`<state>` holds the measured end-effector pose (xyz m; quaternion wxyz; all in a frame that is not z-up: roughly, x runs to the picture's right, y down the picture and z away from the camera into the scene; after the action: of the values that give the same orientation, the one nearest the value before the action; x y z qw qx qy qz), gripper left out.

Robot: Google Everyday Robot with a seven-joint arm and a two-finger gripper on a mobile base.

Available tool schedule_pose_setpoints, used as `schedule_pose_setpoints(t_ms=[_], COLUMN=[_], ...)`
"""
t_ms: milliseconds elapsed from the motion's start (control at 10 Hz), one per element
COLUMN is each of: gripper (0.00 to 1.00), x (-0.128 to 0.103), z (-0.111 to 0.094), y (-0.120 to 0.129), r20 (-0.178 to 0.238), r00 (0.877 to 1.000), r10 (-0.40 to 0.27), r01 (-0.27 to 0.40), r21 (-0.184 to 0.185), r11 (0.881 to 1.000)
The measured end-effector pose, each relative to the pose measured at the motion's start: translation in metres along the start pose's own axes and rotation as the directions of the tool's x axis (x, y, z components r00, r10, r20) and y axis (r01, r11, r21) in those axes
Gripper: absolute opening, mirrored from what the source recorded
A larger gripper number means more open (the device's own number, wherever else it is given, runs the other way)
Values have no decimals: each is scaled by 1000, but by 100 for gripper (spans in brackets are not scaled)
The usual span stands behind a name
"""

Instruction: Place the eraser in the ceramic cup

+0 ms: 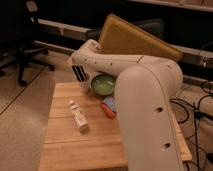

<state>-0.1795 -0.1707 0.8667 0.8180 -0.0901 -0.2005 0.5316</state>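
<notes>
No legible text, labels, brands, numbers or signs anywhere in view. Markings on white bottle (78, 116) too indistinct to read. Black stripes on arm near end effector (81, 75), beside ceramic cup (103, 83), not lettering.

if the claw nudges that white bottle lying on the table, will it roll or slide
The white bottle lies on its side, so it probably rolls sideways. It looks small, likely light. The claw sits by the ceramic cup, away from it.

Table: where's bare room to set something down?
Free: front wooden table strip below the white bottle, and the left edge beside it. Crowded: back right, where the ceramic cup, orange and blue pieces and the gripper bunch under the arm.
</notes>
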Motion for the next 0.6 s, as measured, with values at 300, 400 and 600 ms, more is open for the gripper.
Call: schedule_pose_setpoints(t_ms=[300, 400, 600], gripper=[80, 80, 80], x=[5, 5, 5], z=[1, 1, 1], y=[18, 22, 22], r20=[-12, -12, -12], r00=[999, 999, 999], r10=[-30, -34, -33], r01=[30, 33, 33], r21=[-51, -60, -61], r11=[998, 998, 998])
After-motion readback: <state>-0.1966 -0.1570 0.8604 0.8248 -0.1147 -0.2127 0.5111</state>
